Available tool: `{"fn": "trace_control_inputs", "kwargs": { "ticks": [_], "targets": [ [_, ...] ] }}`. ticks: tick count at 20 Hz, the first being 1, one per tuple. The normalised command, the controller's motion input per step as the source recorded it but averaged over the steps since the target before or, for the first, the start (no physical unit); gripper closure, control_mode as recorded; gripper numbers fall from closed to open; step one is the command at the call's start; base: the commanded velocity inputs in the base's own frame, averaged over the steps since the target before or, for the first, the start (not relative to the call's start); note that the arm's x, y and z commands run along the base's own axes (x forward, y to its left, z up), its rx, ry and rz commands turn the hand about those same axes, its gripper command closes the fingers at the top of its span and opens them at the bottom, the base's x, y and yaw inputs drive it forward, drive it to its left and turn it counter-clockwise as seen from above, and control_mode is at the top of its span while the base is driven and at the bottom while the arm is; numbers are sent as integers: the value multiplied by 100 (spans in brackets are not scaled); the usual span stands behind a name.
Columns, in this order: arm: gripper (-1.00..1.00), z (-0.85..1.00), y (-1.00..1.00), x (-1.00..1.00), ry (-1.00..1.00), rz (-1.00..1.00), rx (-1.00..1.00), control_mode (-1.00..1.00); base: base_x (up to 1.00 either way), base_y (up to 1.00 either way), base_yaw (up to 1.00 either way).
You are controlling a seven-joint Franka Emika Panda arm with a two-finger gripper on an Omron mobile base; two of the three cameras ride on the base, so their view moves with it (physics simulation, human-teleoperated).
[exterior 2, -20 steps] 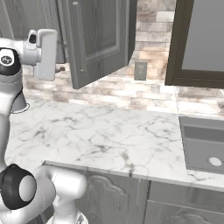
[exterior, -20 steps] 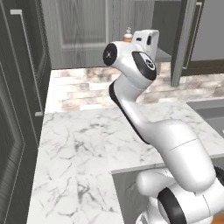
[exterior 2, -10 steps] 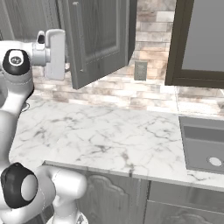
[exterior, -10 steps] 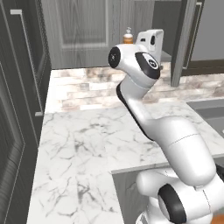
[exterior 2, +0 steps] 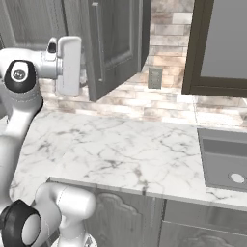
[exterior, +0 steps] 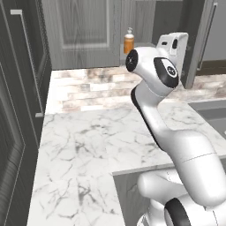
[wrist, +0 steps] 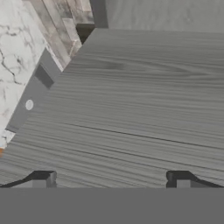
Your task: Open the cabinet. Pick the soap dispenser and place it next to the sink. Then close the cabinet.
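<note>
The soap dispenser (exterior: pixel 129 41), orange with a white pump, stands on the shelf of the light grey cabinet (exterior: pixel 81 31), between its doors. The right-hand door (exterior 2: pixel 115 46) is swung out over the counter. My gripper (wrist: pixel 111 181) is open, its fingertips (wrist: pixel 43 179) spread wide with nothing between them. It faces the door's wood-grain panel (wrist: pixel 140 100) at close range. The white hand (exterior: pixel 175 43) hangs right of the bottle, just beside the open door (exterior 2: pixel 69 65). The grey sink (exterior 2: pixel 224 159) lies in the counter to the right.
A white marble countertop (exterior: pixel 88 145) runs below the cabinet, backed by a stone-tile wall (exterior: pixel 92 86). A dark tall cabinet with a long silver bar handle (exterior: pixel 26 57) stands at the left. A dark-framed panel (exterior 2: pixel 222 48) hangs above the sink.
The hand has swung right, from in front of the soap dispenser to beside the open door. The gripper stays open and the bottle has not moved, but the door has swung a little.
</note>
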Motion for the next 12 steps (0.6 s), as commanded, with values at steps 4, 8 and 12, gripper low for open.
{"fn": "trace_control_inputs", "kwargs": {
  "ticks": [4, 8, 12],
  "targets": [
    [-100, 0, -37, -25, -1, -7, 0, -100, 0, 0, 0],
    [-100, 0, -29, -18, -3, -3, 0, -100, 0, 0, 0],
    [-100, 0, -13, -12, -6, 0, 0, -100, 0, 0, 0]
  ]
}}
